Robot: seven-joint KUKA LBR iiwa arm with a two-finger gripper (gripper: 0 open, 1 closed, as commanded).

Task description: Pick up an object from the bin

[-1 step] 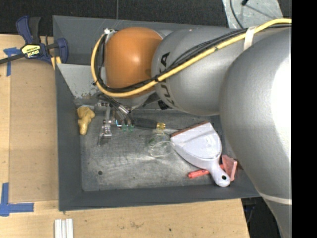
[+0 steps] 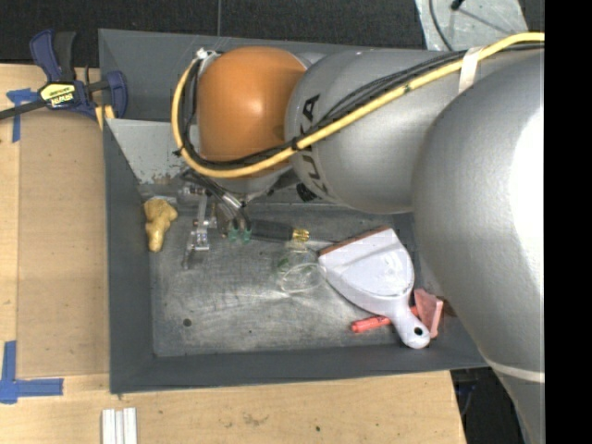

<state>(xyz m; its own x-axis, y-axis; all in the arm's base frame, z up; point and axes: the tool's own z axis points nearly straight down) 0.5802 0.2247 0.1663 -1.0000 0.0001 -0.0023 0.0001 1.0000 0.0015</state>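
Gripper (image 2: pixel 205 222) low at upper left of bin (image 2: pixel 129 294), near yellow toy (image 2: pixel 159 222); white scoop (image 2: pixel 375 280) lower right.

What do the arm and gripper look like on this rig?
Arm: fat rounded silver-grey links, with black KUKA lettering on one. There is a glossy orange dome cover at the wrist. A yellow cable runs along the arm and loops round the dome with black cables. Gripper: small bare-metal assembly under the dome.
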